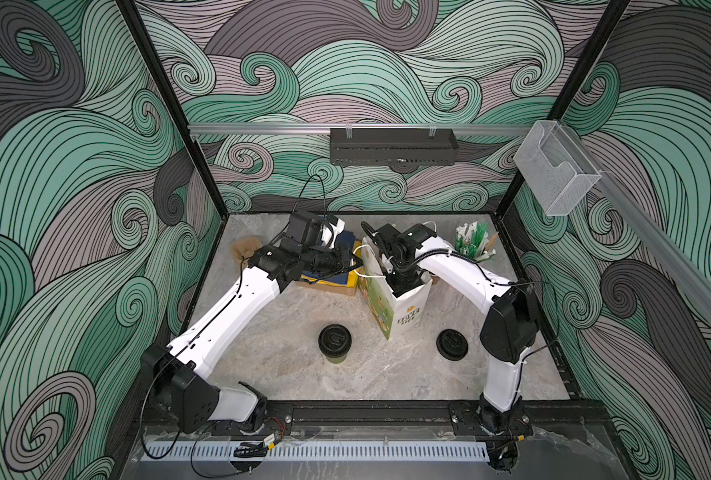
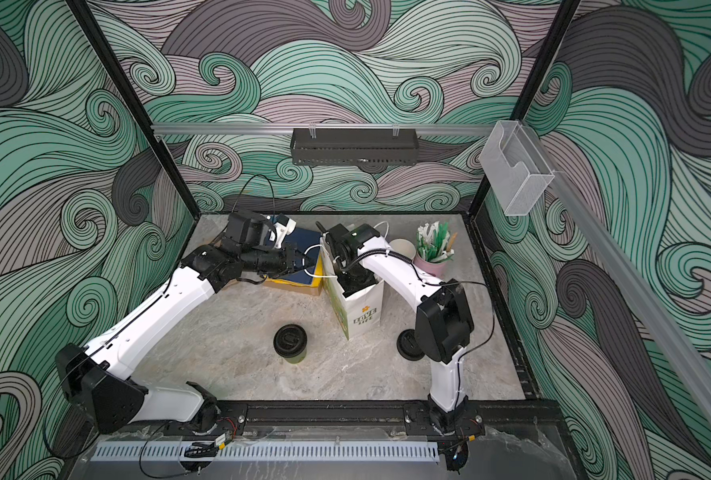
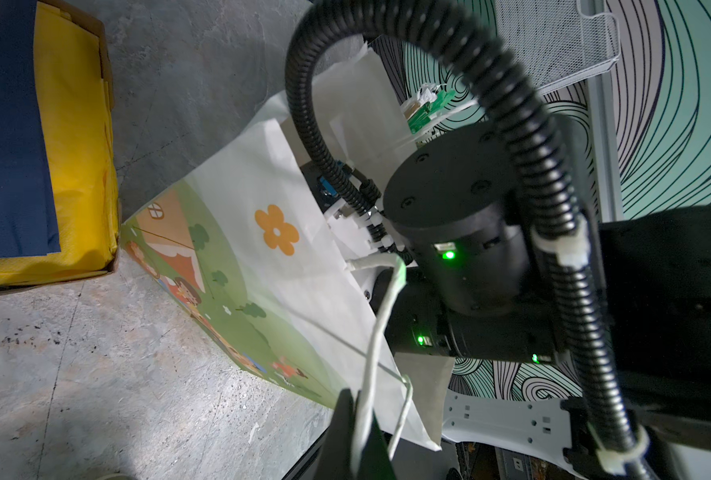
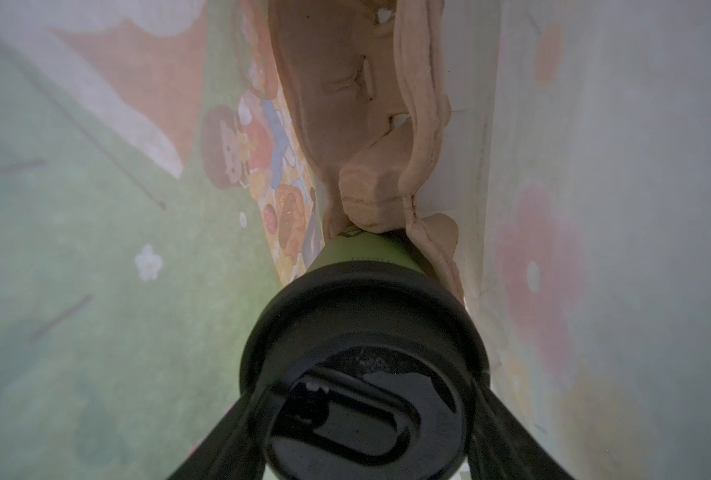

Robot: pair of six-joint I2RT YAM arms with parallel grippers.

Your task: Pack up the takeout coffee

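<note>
Right wrist view: the right end effector (image 4: 366, 388) is seen deep inside the paper bag (image 4: 96, 249). Its fingers are spread wide and pressed on either side of the round black lid of the held coffee cup (image 4: 364, 255). The cup's olive side is met at its lower end by a tan moulded-pulp carrier (image 4: 337, 104), which crowds the narrow space between the printed walls. The bag's white cord handle (image 3: 381, 328) is pinched in the fully closed left end effector (image 3: 360, 432). In both top views the standing coffee cup (image 1: 334, 343) is found upright on the marbled bench (image 1: 387, 382), in front of the bag and apart from it, so two lidded cups are counted. One loose black lid (image 1: 452, 344) lies flat near the right arm. Behind the bag are ranged a cardboard box (image 1: 333, 289) of yellow and navy sheets, a pink pot of sticks (image 2: 428, 265) and a cream-lined lidless cup (image 2: 401, 248).
</note>
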